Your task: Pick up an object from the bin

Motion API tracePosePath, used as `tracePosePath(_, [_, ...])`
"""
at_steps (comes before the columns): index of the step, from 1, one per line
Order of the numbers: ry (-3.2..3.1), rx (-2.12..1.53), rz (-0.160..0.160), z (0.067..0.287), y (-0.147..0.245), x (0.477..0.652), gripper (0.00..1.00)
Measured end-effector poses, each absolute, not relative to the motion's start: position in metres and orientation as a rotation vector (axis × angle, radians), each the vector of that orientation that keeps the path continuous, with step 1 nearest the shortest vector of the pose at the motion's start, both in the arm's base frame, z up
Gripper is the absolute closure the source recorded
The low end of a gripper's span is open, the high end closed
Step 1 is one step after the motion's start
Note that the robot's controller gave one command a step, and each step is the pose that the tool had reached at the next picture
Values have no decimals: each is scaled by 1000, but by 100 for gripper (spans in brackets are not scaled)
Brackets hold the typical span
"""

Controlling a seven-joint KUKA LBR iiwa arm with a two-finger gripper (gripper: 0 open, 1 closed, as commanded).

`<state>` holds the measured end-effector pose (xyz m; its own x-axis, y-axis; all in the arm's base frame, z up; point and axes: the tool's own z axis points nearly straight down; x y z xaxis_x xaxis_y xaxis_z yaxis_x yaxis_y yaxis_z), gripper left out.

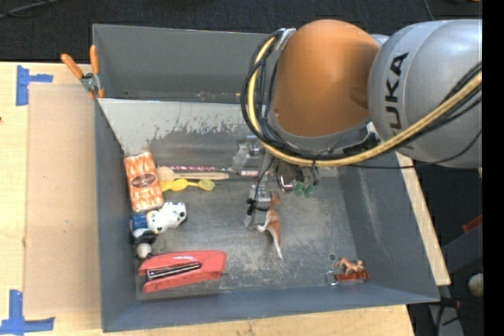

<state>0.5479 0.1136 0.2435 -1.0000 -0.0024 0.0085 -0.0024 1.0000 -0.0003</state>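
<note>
In the camera view, the arm reached in from the right, its orange wrist cover and looped cables hanging over the upper middle of the grey metal bin (378,201). The gripper (262,221) pointed down from beneath that cover and stood low over the middle of the bin floor. Whether it was spread or pressed together could not be told, as the wrist and cables hid much of it.

A small orange-brown toy (276,236), narrow and tapering to a point at its lower end, lay just beside the gripper's tip, on its right and a little below. It appeared to touch the tip, but whether it was actually pinched could not be made out.

Most of the other things lay well apart from the gripper. Along the left wall sat an orange patterned packet (143,179), standing roughly upright in the picture. A yellow plastic piece (189,185) lay just to the right of it, and a thin pinkish stick (201,168) ran from there toward the wrist. Below the packet was a black-and-white toy animal (167,216), with a small pale ball (142,250) near it. A red stapler (183,267) lay lengthwise near the front wall on the left. Near the front right corner sat a small brown and orange trinket (348,271), alone on the bare floor.
</note>
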Motion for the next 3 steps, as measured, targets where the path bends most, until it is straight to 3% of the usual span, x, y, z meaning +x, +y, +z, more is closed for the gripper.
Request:
tracePosePath(1, [-3141, -1, -1, 247, 113, 549, 0])
tracePosePath(2, [-3137, 160, -1, 167, 155, 527, 0])
tracePosePath(3, [-3134, 379, -6, 155, 236, 568, 0])
